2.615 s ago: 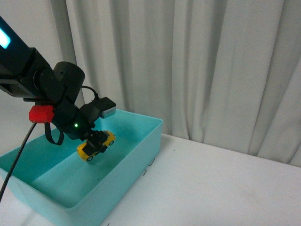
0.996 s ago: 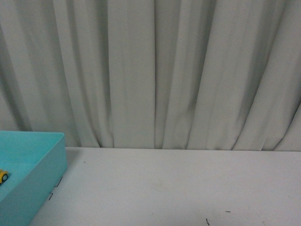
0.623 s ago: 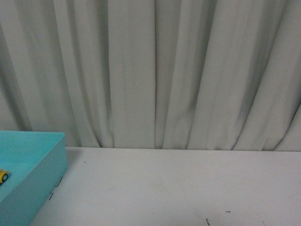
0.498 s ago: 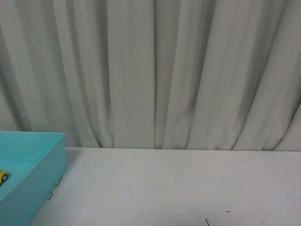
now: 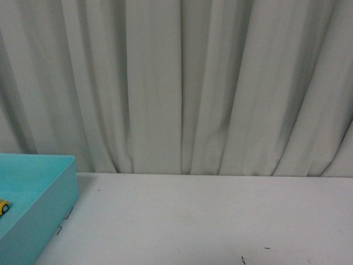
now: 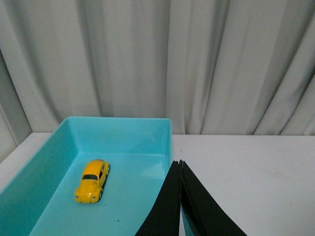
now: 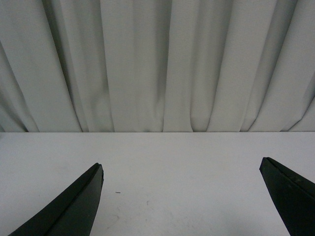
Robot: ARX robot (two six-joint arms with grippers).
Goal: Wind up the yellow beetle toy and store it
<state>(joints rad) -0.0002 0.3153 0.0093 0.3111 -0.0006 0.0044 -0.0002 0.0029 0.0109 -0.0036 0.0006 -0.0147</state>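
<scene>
The yellow beetle toy (image 6: 92, 180) lies on its wheels on the floor of the turquoise bin (image 6: 123, 123), free of any gripper. In the front view only a sliver of the toy (image 5: 3, 207) shows at the left edge, inside the bin (image 5: 55, 187). My left gripper (image 6: 179, 162) is shut, its black fingers pressed together with nothing between them, above the bin's wall nearest the table's middle and apart from the toy. Over bare white table my right gripper (image 7: 181, 167) stands wide open and empty. Neither arm shows in the front view.
A white table (image 5: 209, 221) runs to the right of the bin. Pale pleated curtains (image 5: 182, 83) hang right behind the table's far edge. Small dark specks (image 5: 242, 258) mark the tabletop near the front.
Earlier my left gripper held the toy inside the bin. Now the toy rests on the bin floor and the arm is out of the front view. The last second shows no change.
</scene>
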